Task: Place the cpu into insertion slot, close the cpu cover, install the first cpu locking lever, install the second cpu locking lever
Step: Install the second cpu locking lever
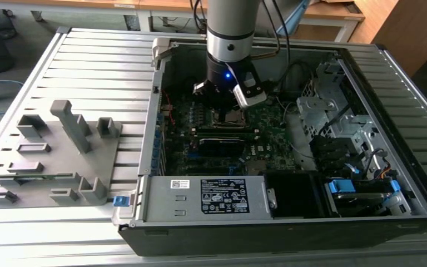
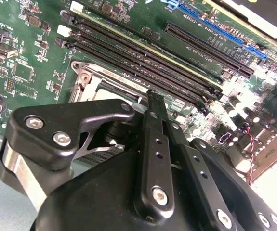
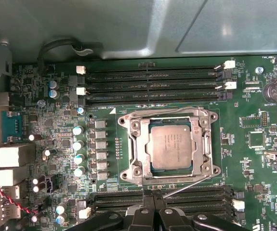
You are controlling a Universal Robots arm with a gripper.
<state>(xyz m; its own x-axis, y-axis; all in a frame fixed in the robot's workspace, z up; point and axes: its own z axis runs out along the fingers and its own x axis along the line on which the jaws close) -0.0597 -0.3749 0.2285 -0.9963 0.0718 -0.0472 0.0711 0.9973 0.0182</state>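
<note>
Silicon first: the cpu [image 3: 171,147] already sits flat in the insertion slot [image 3: 134,169], its grey top showing through the window of the cpu cover [image 3: 206,144], which lies down over the socket. 2 thin wire levers run along the socket's edges, one crossing its near side toward the gripper [image 3: 153,211].

In both wrist views the gripper's fingers look pressed together with nothing between them, poised just beside the socket above the motherboard [image 3: 254,183]. In the exterior view it hangs low inside the computer case [image 1: 391,183], over the socket.

Risk, as I judge it: a closed fingertip pushing a lever could slip off the thin wire and strike the memory slots [image 3: 152,82] or the small capacitors [image 3: 78,144] nearby. Pressing while the cover sits unevenly could load the chip crookedly.
</note>
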